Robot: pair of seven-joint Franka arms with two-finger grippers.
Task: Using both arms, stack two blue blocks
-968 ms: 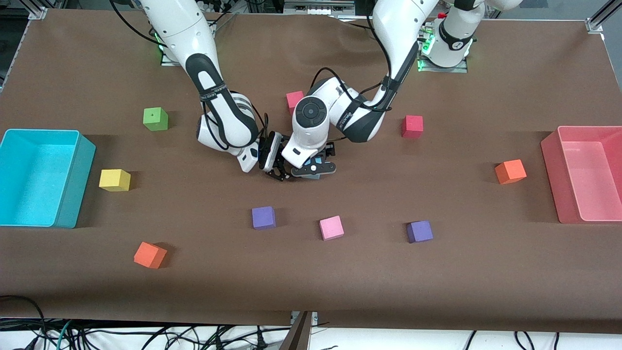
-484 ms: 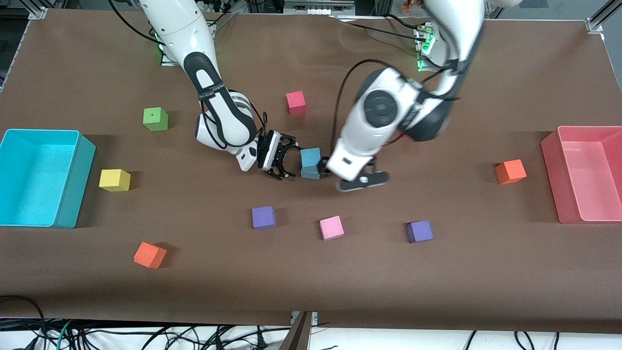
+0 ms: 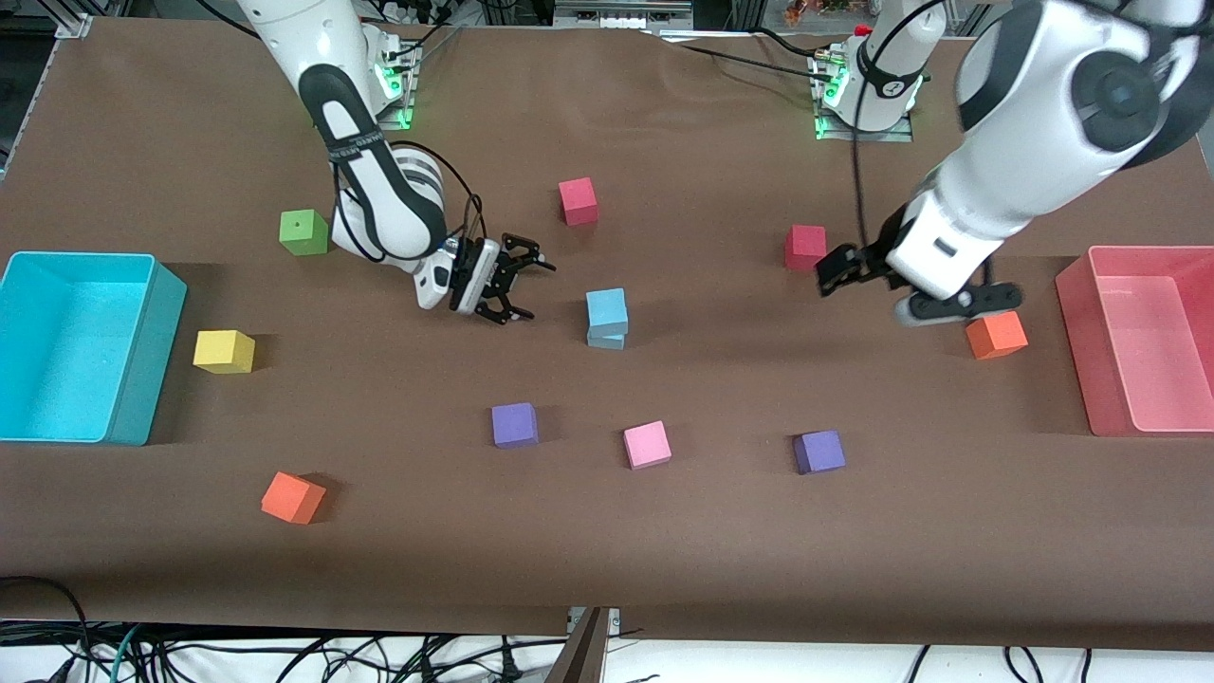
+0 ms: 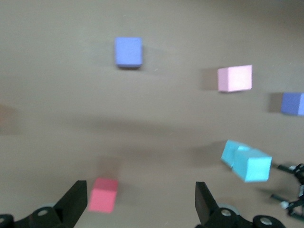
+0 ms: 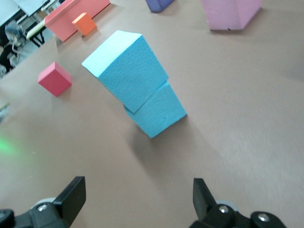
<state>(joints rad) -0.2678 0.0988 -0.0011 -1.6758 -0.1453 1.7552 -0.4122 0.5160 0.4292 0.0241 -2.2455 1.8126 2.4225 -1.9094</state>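
Note:
The two sky-blue blocks stand stacked mid-table, the top block (image 3: pixel 607 307) slightly askew on the bottom block (image 3: pixel 606 339). The stack shows in the right wrist view, top (image 5: pixel 126 69) on bottom (image 5: pixel 159 111), and in the left wrist view (image 4: pixel 247 161). My right gripper (image 3: pixel 507 278) is open and empty, low beside the stack toward the right arm's end; its fingers (image 5: pixel 71 194) stand wide apart. My left gripper (image 3: pixel 958 307) is open and empty, up over the table between a red cube (image 3: pixel 804 247) and an orange cube (image 3: pixel 996 334); its fingers (image 4: pixel 76 199) are wide apart.
A purple cube (image 3: pixel 514 424), a pink cube (image 3: pixel 647 444) and another purple cube (image 3: pixel 819 452) lie nearer the front camera than the stack. A second red cube (image 3: pixel 578 200) lies farther. A cyan bin (image 3: pixel 142 351) and a pink bin (image 3: pixel 1076 332) stand at the table's ends.
My left gripper has let go of the top blue block and swung up and away toward the left arm's end. My right gripper has drawn back from the stack.

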